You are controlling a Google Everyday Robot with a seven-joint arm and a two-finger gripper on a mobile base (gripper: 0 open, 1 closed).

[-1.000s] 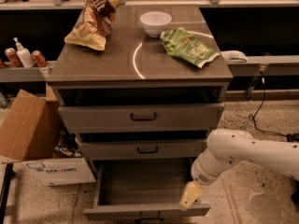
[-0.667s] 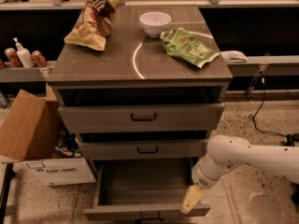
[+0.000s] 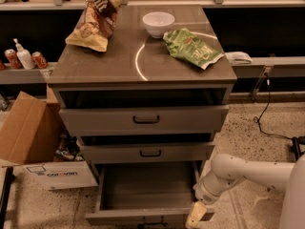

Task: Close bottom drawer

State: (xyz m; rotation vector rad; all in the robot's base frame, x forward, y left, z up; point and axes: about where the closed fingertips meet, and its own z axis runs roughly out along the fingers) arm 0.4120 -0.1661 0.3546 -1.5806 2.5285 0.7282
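Note:
The bottom drawer (image 3: 147,216) of the grey-brown cabinet is pulled far out, and its inside looks empty. Its front runs along the bottom edge of the view, with the black handle just showing. My gripper (image 3: 196,215) hangs from the white arm (image 3: 248,171) that comes in from the right. It sits at the right front corner of the bottom drawer, against the front panel's right end. The middle drawer (image 3: 150,152) and top drawer (image 3: 145,119) above are each pulled out a little.
On the cabinet top (image 3: 114,61) lie a brown chip bag (image 3: 95,20), a white bowl (image 3: 158,23) and a green chip bag (image 3: 192,46). A cardboard box (image 3: 28,132) stands on the floor at left. A black cable (image 3: 267,109) trails on the floor at right.
My gripper has moved down and slightly forward along the drawer's right side, from beside the drawer's wall to its front corner. The drawer has not visibly moved.

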